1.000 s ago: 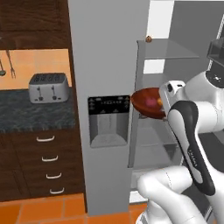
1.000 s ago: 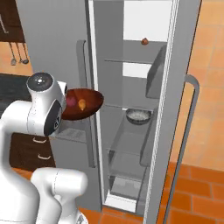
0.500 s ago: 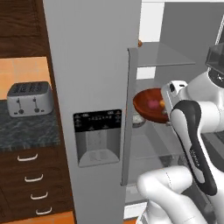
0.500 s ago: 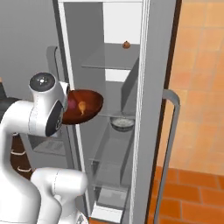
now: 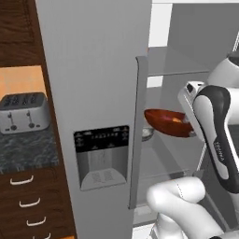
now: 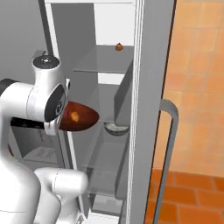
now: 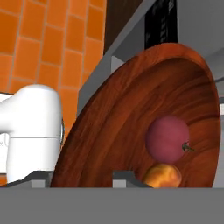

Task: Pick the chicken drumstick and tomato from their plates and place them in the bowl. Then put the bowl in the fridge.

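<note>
The reddish-brown wooden bowl [image 5: 164, 121] [image 6: 81, 118] [image 7: 131, 113] hangs tilted at my hand, in front of the open grey fridge [image 5: 93, 70] [image 6: 151, 87]. The dark red tomato [image 7: 167, 139] and the orange-brown chicken drumstick [image 7: 162, 176] [image 5: 177, 120] [image 6: 75, 116] lie in the bowl. My gripper [image 7: 83, 177] straddles the bowl's rim, one fingertip [image 7: 126, 176] inside and one outside, and the jaws stand apart, wider than the rim. The plates are out of view.
A small grey bowl [image 5: 147, 134] [image 6: 115, 128] sits on the fridge shelf just beyond the wooden bowl. A small brown item [image 6: 118, 47] is on the upper shelf. The open door's handle [image 6: 168, 131] stands to the right. A toaster [image 5: 23, 112] sits on the counter to the left.
The base has driven, so the fridge fills more of both views. The bowl is still in front of the fridge. My jaws have parted from their tight hold on the rim.
</note>
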